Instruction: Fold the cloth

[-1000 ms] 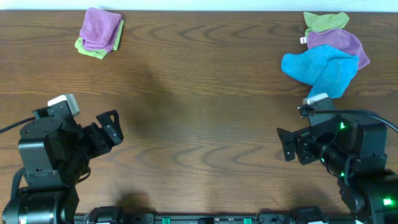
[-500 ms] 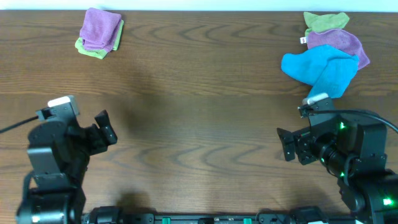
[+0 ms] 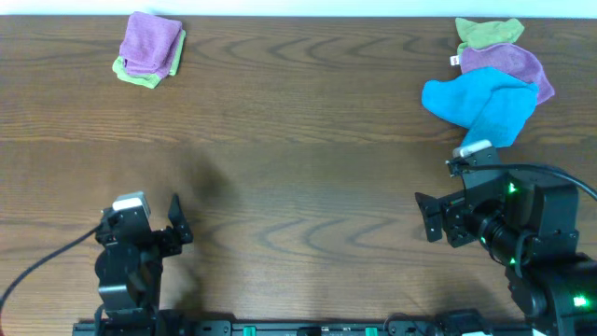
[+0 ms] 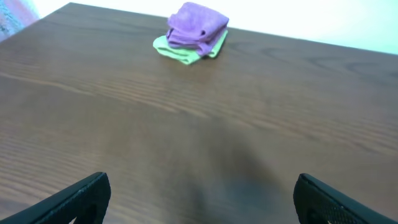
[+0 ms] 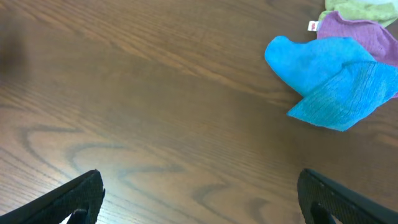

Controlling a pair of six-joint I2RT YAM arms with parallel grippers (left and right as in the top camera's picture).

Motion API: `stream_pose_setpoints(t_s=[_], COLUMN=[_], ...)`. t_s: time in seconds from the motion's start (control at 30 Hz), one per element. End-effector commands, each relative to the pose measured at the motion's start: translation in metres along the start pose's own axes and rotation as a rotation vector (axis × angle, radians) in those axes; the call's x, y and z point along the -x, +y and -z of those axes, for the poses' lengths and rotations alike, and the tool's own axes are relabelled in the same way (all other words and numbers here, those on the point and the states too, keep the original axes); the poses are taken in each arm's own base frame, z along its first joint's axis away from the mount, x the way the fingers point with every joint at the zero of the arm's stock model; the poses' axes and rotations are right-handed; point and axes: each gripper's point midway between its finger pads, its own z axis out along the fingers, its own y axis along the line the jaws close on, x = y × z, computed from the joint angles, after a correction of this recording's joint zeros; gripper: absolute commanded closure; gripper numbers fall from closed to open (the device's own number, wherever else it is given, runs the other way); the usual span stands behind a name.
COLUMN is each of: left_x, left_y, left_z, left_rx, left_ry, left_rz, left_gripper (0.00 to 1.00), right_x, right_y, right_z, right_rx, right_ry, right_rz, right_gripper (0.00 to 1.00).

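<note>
The cloth (image 3: 149, 42) is orchid-purple and lies folded into a small bundle at the table's far left, on top of a green cloth (image 3: 140, 77). It also shows at the top of the left wrist view (image 4: 198, 25). No tag shows on it. My left gripper (image 3: 173, 222) is open and empty at the near left edge, far from the cloth; its fingers frame bare wood (image 4: 202, 193). My right gripper (image 3: 425, 220) is open and empty at the near right (image 5: 199, 190).
A pile sits at the far right: a bright blue cloth (image 3: 480, 103) (image 5: 323, 74) over a rounded purple cloth (image 3: 518, 63) (image 5: 364, 31) with a white tag beside it, and a green cloth (image 3: 490, 33) behind. Bare brown wood lies between.
My left arm has pulled back toward the near edge and shifted right, folding down low. The right arm and all the cloths have not moved.
</note>
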Motion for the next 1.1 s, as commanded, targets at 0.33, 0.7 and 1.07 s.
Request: stream_pose_setpoints(t_s=[0.33, 0.7, 1.07], left_x=[-0.042, -0.050, -0.050], left_y=[-0.010, -0.019, -0.020], left_z=[-0.011, -0.013, -0.013], left_rx=[-0.068, -0.116, -0.120], left_ry=[-0.009, 0.003, 0.004], left_rz=[-0.031, -0.099, -0.101], left_gripper=[0.05, 0.05, 0.05], right_x=[0.000, 0.000, 0.000], right_y=[-0.002, -0.002, -0.002], right_z=[0.001, 0.001, 0.001], right_rx=[-0.011, -0.011, -0.011], right_ry=[-0.001, -0.001, -0.001], right_rz=[-0.015, -0.014, -0.014], right_gripper=[0.01, 0.01, 0.01])
